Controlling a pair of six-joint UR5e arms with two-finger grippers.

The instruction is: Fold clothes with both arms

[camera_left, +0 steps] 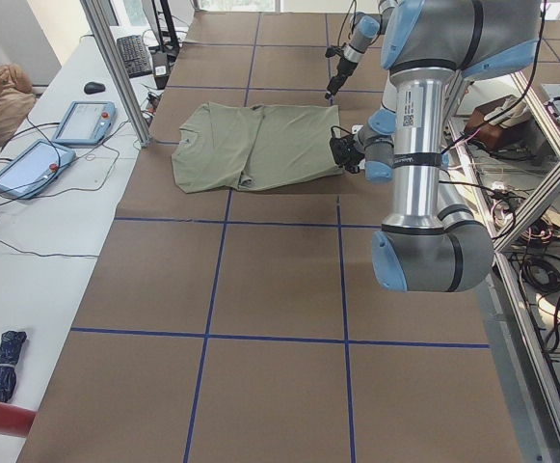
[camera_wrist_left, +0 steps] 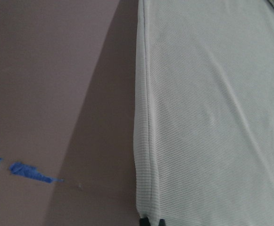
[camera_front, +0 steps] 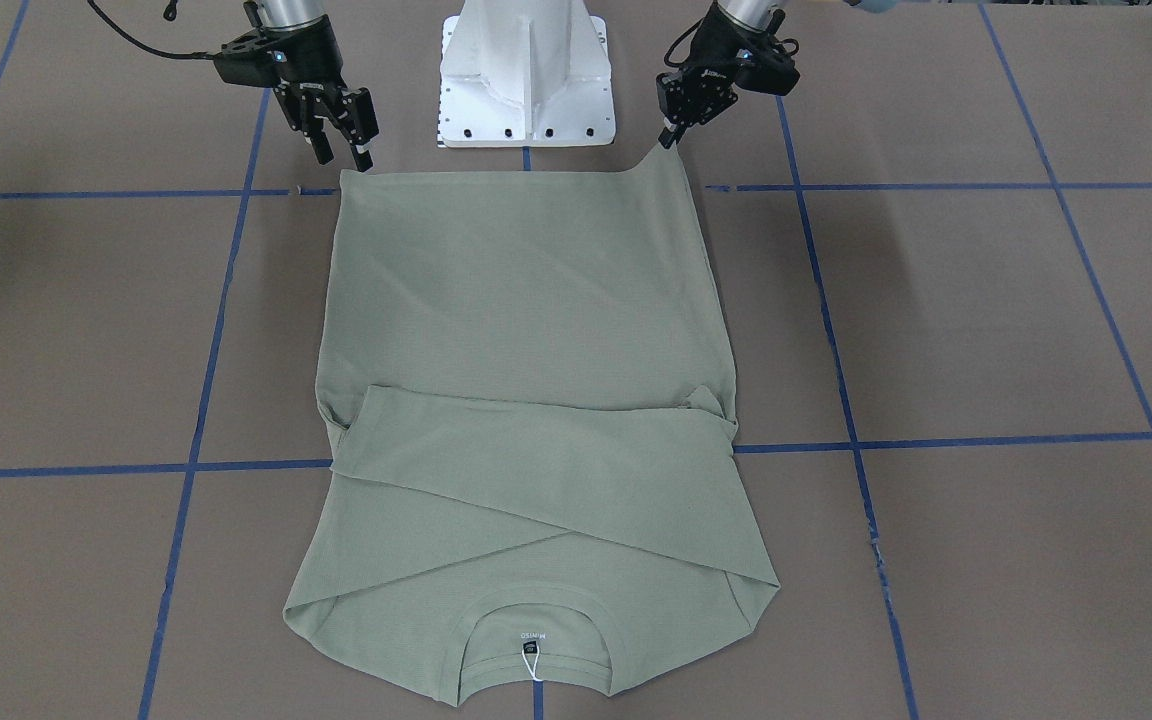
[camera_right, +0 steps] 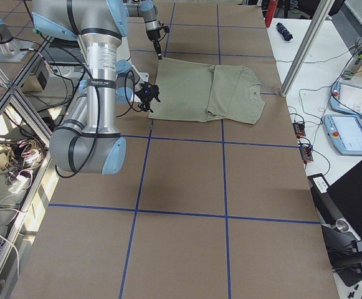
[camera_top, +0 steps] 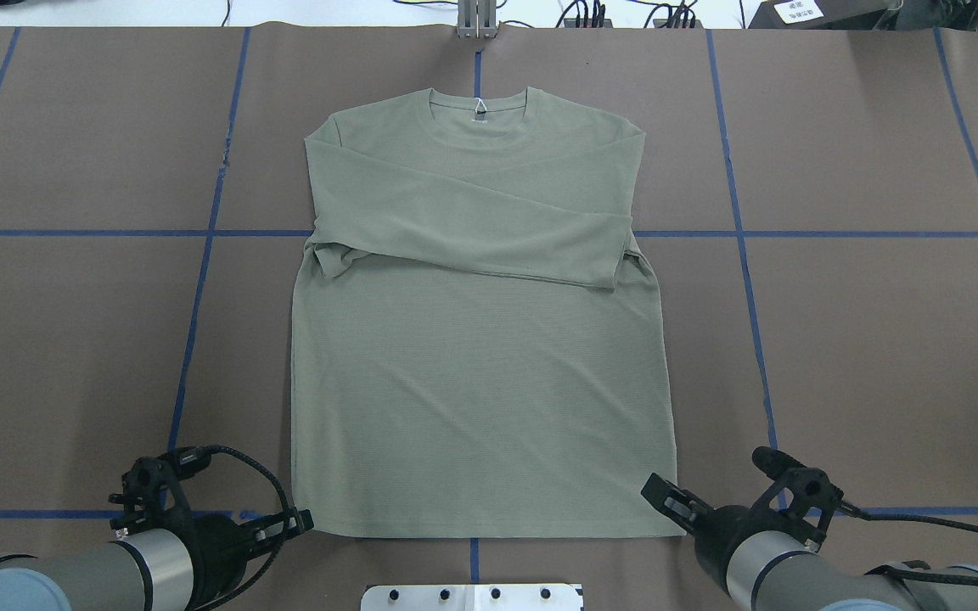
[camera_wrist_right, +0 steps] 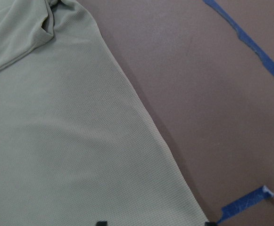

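Note:
The sage-green shirt [camera_front: 526,300] lies flat on the brown table, both sleeves folded across the chest, collar [camera_front: 534,640] away from me, hem toward my base. It also shows in the overhead view [camera_top: 480,356]. My left gripper [camera_front: 674,138] is shut on the hem's left corner and lifts it slightly; in the left wrist view its fingertips [camera_wrist_left: 151,221] meet on the hem edge. My right gripper [camera_front: 343,155] is open just above the hem's right corner; in the right wrist view [camera_wrist_right: 156,222] the jaws stand wide apart over the cloth.
My white pedestal base [camera_front: 526,80] stands just behind the hem. Blue tape lines [camera_front: 206,380] cross the table. A side desk with tablets [camera_left: 77,121] and a metal post [camera_left: 116,68] stand beyond the shirt's collar end.

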